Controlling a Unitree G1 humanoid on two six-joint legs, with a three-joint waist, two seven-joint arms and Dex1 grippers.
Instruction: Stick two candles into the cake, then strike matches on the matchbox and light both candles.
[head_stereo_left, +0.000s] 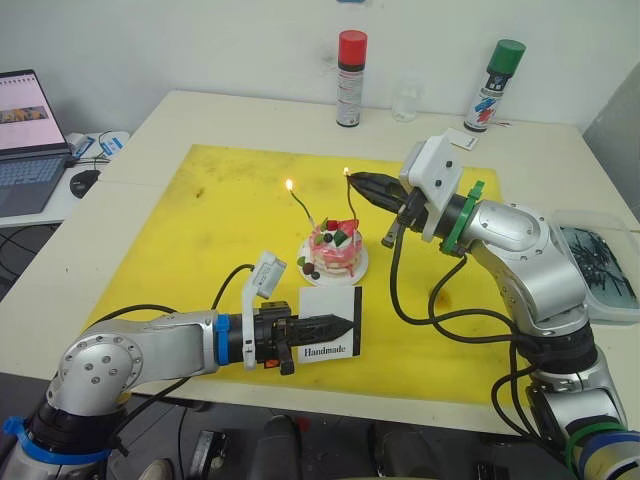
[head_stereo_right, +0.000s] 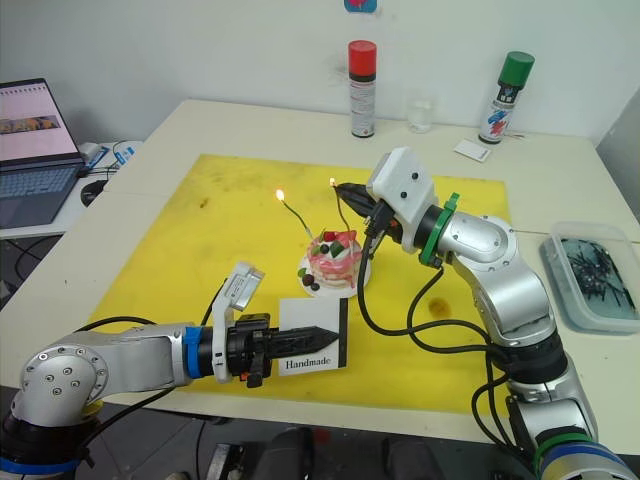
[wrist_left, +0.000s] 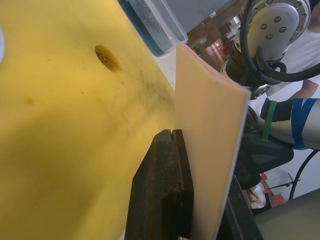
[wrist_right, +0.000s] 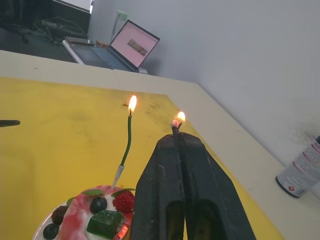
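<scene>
Now the right gripper (head_stereo_left: 352, 178), clenched on a burning match (wrist_right: 176, 124) above the cake (head_stereo_left: 335, 250), lights the second candle (head_stereo_left: 353, 205); the left gripper (head_stereo_left: 345, 325) clamps the matchbox (head_stereo_left: 330, 322) upright beside it.

Pink-white cake (head_stereo_left: 335, 250); green candle (wrist_right: 127, 145); yellow mat (head_stereo_left: 210, 230).

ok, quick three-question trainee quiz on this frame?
1. True or false: the left gripper holds the matchbox upright on the yellow mat.
2. The green candle is: A unlit, B lit, C lying on the mat.
3. Fill in: the right gripper holds a burning ___ near the cake.
Key: 1 false; 2 B; 3 match.
</scene>
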